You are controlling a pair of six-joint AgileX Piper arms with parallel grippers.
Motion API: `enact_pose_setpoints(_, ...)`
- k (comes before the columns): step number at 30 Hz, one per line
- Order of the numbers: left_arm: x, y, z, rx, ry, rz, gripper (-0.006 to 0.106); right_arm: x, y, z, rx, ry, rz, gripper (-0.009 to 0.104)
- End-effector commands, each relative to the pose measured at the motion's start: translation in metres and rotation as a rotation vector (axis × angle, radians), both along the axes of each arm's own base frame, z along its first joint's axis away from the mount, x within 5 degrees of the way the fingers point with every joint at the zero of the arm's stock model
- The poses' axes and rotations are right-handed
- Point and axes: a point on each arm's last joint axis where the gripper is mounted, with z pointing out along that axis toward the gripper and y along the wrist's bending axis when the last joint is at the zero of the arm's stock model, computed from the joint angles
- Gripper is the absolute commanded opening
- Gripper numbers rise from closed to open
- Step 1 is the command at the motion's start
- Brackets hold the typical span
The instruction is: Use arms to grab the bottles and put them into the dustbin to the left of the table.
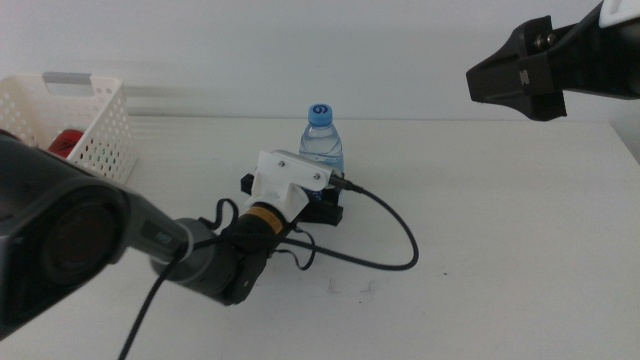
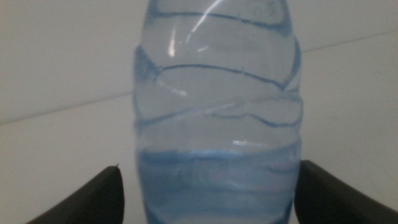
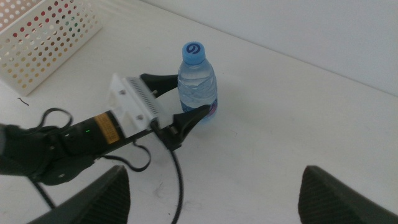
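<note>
On table: white table (image 1: 520, 230) carries bin, bottle and left arm.
Bin: white bin (image 1: 85, 115) at far left edge, something red inside.
Left claw: left claw (image 3: 183, 99) spread, one jaw each side of bottle, small gaps showing.
Right claw: right claw (image 3: 211, 193) spread, raised at right, empty.
Bottle: bottle (image 1: 322, 142) upright mid-table, blue cap.

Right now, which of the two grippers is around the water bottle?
The left gripper: its open jaws stand on either side of the upright water bottle, without clearly touching it. The right gripper hangs high above the table, apart and open.
</note>
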Motion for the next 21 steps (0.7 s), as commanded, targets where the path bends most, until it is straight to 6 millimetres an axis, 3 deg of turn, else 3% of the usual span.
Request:
enact_pose_setpoints(1, 0.009, -0.004, -0.004, -0.012, 0.0, 0.003, 0.094, 0.0, -0.003, 0.001, -0.005, -0.011, -0.006, 0.087)
enact_pose_setpoints(13, 0.038, -0.017, -0.014, -0.023, -0.007, 0.042, 0.09, 0.0, -0.003, 0.001, -0.005, -0.011, -0.006, 0.087)
enact_pose_setpoints(17, 0.039, -0.016, -0.006, 0.051, -0.044, 0.033, 0.065, 0.0, -0.003, 0.001, -0.005, -0.011, -0.006, 0.087)
enact_pose_setpoints(21, 0.031, -0.009, 0.015, 0.039, -0.007, 0.062, 0.024, 0.0, -0.003, 0.001, -0.005, -0.011, -0.006, 0.087)
